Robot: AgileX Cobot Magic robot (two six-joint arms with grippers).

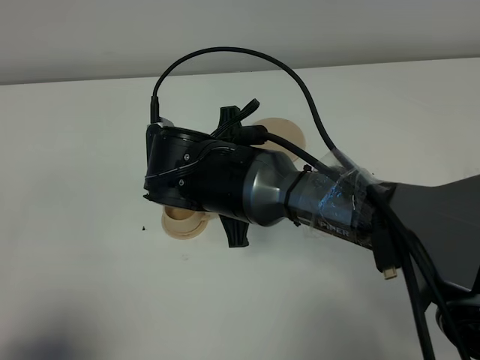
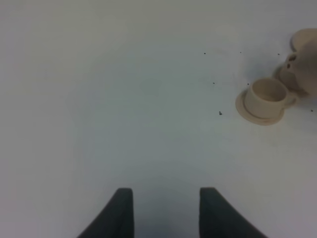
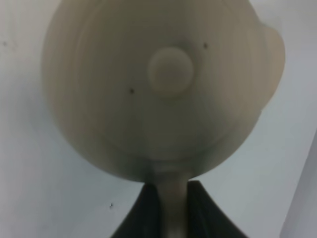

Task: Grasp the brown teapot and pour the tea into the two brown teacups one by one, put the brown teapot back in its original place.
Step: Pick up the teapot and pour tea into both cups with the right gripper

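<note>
In the right wrist view the brown teapot point(image 3: 158, 84) fills the frame, seen from above with its lid knob point(image 3: 170, 69). My right gripper point(image 3: 170, 192) is shut on its loop handle point(image 3: 171, 208). In the exterior high view my right arm point(image 1: 225, 180) reaches across the middle and hides the teapot. One teacup on its saucer point(image 1: 182, 223) peeks out under the wrist. The wide saucer point(image 1: 283, 133) lies just behind the arm. In the left wrist view the teacup point(image 2: 266, 96) stands on its saucer with the teapot point(image 2: 303, 62) close beside it. My left gripper point(image 2: 166, 198) is open and empty over bare table. The second teacup is hidden.
The white table point(image 1: 90, 262) runs to a pale wall point(image 1: 225, 30) at the back. Black cables point(image 1: 300, 82) loop above my right arm. Small dark specks point(image 2: 220, 113) dot the table near the teacup.
</note>
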